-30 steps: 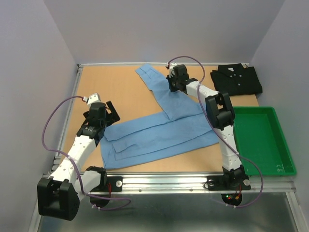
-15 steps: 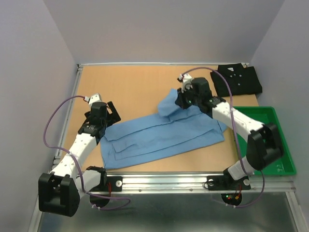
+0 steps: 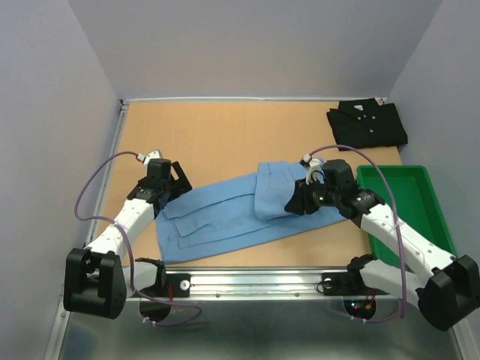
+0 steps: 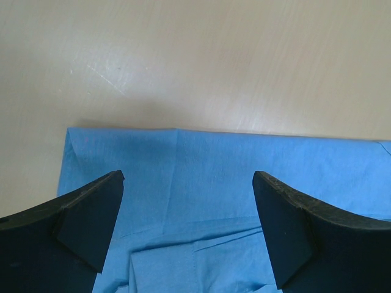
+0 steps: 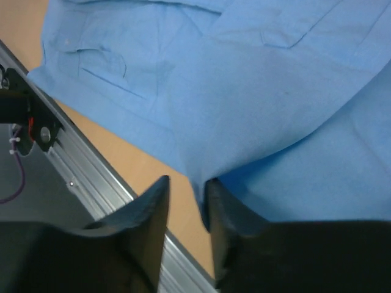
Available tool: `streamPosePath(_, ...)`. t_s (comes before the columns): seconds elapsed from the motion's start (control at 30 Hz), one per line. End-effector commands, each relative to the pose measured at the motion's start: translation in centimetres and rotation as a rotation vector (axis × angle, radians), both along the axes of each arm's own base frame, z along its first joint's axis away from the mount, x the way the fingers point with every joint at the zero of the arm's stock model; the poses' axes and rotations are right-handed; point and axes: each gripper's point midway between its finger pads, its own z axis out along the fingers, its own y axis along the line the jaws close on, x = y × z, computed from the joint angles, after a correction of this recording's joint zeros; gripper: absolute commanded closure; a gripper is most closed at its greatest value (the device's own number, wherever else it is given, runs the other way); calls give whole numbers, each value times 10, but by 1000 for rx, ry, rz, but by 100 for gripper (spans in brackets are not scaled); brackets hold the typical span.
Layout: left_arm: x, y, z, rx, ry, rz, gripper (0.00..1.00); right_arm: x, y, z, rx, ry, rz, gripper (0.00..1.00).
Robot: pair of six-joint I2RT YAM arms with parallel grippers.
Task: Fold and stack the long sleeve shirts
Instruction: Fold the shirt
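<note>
The light blue shirt (image 3: 217,217) lies spread across the front middle of the table. One sleeve is lifted and draped back over its right half. My right gripper (image 3: 295,202) is opening and letting go of that sleeve over the shirt. In the right wrist view (image 5: 187,181) the cloth (image 5: 244,91) is no longer pinched between the jaws. My left gripper (image 3: 174,176) is open and empty over the shirt's left edge. The left wrist view (image 4: 188,177) shows blue cloth (image 4: 201,152) under the spread jaws. The black shirt (image 3: 367,124) lies folded at the back right corner.
A green plastic tray (image 3: 409,171) stands at the right edge, next to my right arm. The metal front rail (image 5: 79,165) runs in front of the right gripper. Bare tabletop (image 3: 195,135) lies behind the blue shirt.
My right gripper has pulled the blue sleeve from the back of the table forward and down over the shirt body. The left gripper has shifted slightly toward the shirt's left edge.
</note>
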Motion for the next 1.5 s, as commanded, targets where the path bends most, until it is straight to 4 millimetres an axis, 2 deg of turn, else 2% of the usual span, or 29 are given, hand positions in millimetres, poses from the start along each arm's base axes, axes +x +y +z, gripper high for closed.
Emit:
streamPosePath(0.0,0,-7,-2,-40,20,6,1,-20,-11,-14,-40,148,-58,59)
streamPosePath(0.03,-1,-8,-4,-44,28,5,1,-22,-15,-19,-72,176,-70,51)
streamPosePath(0.13,-1,-10,-12,-55,59,11,1,1,-33,-18,-152,127,-218,37)
streamPosePath(0.23,-3,-12,-20,-68,91,18,1,31,-55,-11,-228,62,-402,30)
streamPosePath(0.27,-5,-13,-25,-72,111,19,1,41,-64,-17,-274,58,-456,30)
streamPosePath(0.33,-5,-17,-29,-89,129,15,1,58,-70,-9,-304,32,-528,30)
streamPosePath(0.4,-5,-16,-37,-82,157,18,1,73,-83,-13,-356,27,-604,30)
streamPosePath(0.43,-4,-16,-39,-78,164,22,1,82,-86,-5,-358,6,-636,30)
streamPosePath(0.57,5,-15,-47,-62,194,37,1,108,-107,-19,-388,25,-753,35)
streamPosePath(0.7,16,-15,-53,-50,213,42,1,126,-112,-47,-348,67,-806,45)
streamPosePath(0.73,20,-15,-54,-41,213,45,1,129,-111,-62,-354,101,-806,47)
streamPosePath(0.77,29,-15,-50,-38,196,43,1,137,-111,-65,-336,98,-818,50)
streamPosePath(0.83,37,-12,-57,-10,211,53,1,145,-107,-74,-317,115,-824,51)
streamPosePath(0.87,49,-13,-51,-6,189,54,1,151,-105,-83,-316,119,-826,52)
streamPosePath(0.93,58,-9,-59,12,212,62,1,162,-105,-88,-314,108,-844,53)
streamPosePath(0.97,70,-9,-59,18,215,65,1,170,-108,-98,-322,115,-856,54)
streamPosePath(1.03,82,-3,-59,34,213,76,1,185,-113,-99,-311,113,-877,55)
streamPosePath(1.07,95,-1,-57,39,208,83,1,190,-115,-110,-319,132,-879,55)
streamPosePath(1.17,119,8,-52,54,191,93,1,211,-124,-108,-308,118,-895,55)
streamPosePath(1.2,125,9,-49,50,180,95,1,216,-127,-113,-324,118,-889,55)
streamPosePath(1.23,136,9,-39,48,153,92,1,229,-127,-102,-312,89,-894,55)
streamPosePath(1.3,146,11,-27,57,119,81,1,242,-127,-91,-301,57,-892,53)
streamPosePath(1.33,154,12,-15,63,86,79,1,247,-120,-82,-277,43,-865,50)
streamPosePath(1.37,157,12,-7,67,68,78,1,256,-115,-66,-243,18,-854,48)
streamPosePath(1.43,160,14,16,83,16,73,1,260,-99,-45,-168,4,-799,45)
streamPosePath(1.47,160,16,34,81,-32,72,1,265,-93,-34,-132,-6,-776,41)
